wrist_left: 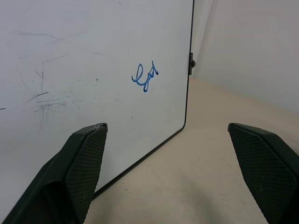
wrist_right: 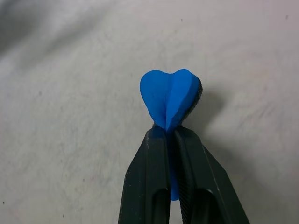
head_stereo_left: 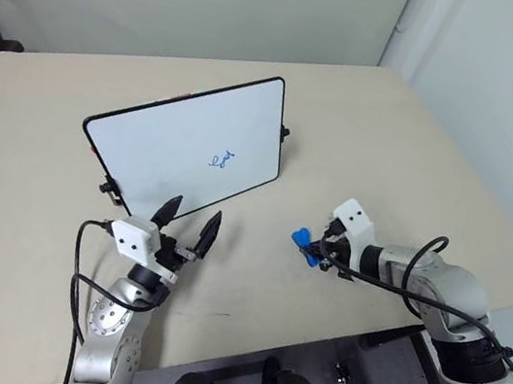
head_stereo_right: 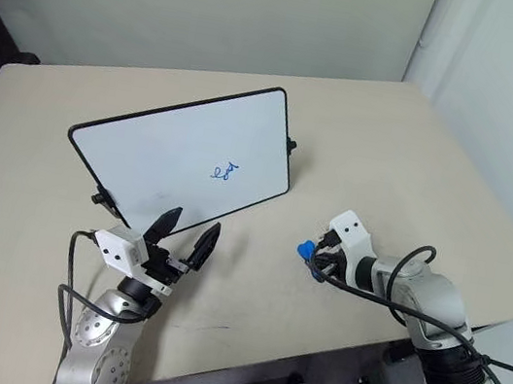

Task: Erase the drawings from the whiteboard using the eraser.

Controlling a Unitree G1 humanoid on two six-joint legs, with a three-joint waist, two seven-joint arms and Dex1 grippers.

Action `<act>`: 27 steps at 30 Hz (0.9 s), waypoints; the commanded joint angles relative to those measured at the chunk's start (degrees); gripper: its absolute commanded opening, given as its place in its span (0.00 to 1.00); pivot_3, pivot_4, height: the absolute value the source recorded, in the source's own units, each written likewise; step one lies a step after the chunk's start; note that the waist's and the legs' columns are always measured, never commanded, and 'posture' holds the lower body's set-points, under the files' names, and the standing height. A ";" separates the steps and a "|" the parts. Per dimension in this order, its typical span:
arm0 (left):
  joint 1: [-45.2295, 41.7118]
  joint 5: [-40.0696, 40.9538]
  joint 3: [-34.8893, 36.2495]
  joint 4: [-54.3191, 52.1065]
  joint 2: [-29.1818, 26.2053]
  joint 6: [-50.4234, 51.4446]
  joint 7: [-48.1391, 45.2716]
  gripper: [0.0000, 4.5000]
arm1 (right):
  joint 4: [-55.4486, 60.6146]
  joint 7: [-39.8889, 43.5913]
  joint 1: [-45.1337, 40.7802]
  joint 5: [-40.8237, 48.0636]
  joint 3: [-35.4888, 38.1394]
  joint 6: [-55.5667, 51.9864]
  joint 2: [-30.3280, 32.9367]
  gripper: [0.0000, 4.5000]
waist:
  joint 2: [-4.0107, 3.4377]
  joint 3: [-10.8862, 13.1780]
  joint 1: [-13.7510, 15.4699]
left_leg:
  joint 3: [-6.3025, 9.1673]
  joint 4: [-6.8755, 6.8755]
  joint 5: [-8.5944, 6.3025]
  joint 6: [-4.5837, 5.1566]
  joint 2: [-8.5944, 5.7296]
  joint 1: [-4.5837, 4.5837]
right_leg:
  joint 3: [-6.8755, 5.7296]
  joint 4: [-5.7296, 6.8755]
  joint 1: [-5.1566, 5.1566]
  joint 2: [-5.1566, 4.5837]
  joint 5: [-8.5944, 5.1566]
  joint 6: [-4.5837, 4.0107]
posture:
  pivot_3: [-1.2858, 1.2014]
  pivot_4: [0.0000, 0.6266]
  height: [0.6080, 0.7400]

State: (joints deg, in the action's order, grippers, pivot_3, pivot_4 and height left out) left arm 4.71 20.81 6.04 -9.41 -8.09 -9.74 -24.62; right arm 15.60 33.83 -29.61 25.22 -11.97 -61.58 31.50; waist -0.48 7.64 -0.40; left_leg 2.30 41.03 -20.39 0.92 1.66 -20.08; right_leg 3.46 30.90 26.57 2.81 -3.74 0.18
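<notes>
Grasp step: my right gripper (wrist_right: 170, 135) pinches the eraser (wrist_right: 169, 99); left gripper (head_stereo_left: 188, 222) fingers spread, empty. Next I carry it to the drawings (head_stereo_left: 224, 159) on the whiteboard (head_stereo_left: 166, 142), centre frame.

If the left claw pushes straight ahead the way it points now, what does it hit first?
Most likely the whiteboard: the open left claw faces its lower white face near the right edge, beside the drawings. Depth is uncertain.

Bare table (head_stereo_left: 341, 157) lies open right of the whiteboard (head_stereo_left: 176, 144) — only the board stands upright.
</notes>
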 commanded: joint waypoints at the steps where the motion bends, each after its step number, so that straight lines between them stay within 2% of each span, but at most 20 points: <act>1: 0.18 0.03 0.10 -2.24 0.03 -0.95 0.20 1.00 | 2.39 -0.15 -1.99 3.85 7.62 3.70 -4.09 0.00 | 0.00 0.00 -0.01 | 0.00 0.00 0.00 0.00 0.00 0.00 | 0.01 0.00 0.02 0.00 0.00 0.00 | 0.52 0.24 1.00; 6: 0.66 0.38 0.54 -2.89 -0.16 -0.86 0.26 1.00 | 0.39 -1.32 -5.69 5.96 11.10 6.12 -10.74 0.00 | 0.00 0.00 -0.04 | -0.01 0.00 0.00 0.00 0.00 -0.02 | 0.01 0.00 0.05 0.02 0.02 -0.06 | 0.52 0.24 1.00; 9: 0.65 0.76 1.00 -3.01 -0.47 -0.66 0.13 1.00 | -3.84 -2.78 -8.87 3.74 9.59 8.67 -14.55 0.00 | 0.00 0.00 -0.08 | -0.01 -0.02 0.00 0.00 0.01 -0.01 | 0.00 0.01 0.07 0.02 0.30 -0.53 | 0.52 0.24 1.00; 18: 1.03 1.37 1.92 -4.03 -1.29 -0.27 0.00 1.00 | -22.46 -6.61 -16.54 -5.42 4.43 20.22 -23.75 0.00 | 0.00 0.00 0.03 | 0.04 -0.07 -0.04 -0.02 0.04 -0.13 | -0.04 0.05 0.27 0.00 0.29 -0.66 | 0.52 0.24 1.00; 25: 1.79 1.84 2.29 -4.87 -1.46 -0.03 -0.03 1.00 | -29.65 -7.88 -21.27 -8.26 3.94 23.90 -29.03 0.00 | 0.00 0.00 0.17 | 0.06 -0.08 -0.10 -0.11 0.07 -0.52 | -0.09 0.13 0.70 0.00 0.19 -0.81 | 0.52 0.24 1.00; 27: 2.07 1.93 2.20 -5.09 -1.49 -0.01 -0.05 1.00 | -30.83 -8.11 -22.33 -8.90 3.27 24.16 -30.33 0.00 | 0.00 0.00 0.19 | 0.09 -0.08 0.14 -0.61 0.09 -0.69 | -0.18 0.13 0.82 0.00 0.15 -0.86 | 0.52 0.24 1.00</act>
State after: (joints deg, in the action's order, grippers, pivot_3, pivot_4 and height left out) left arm 6.37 22.30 8.03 -11.62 -9.41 -9.49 -24.61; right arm -15.85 26.38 -49.65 16.74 -8.02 -38.93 2.24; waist -0.48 7.64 -0.21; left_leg 2.38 40.97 -20.27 0.31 1.74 -20.86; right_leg 3.31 31.03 27.47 2.81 -3.59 -0.67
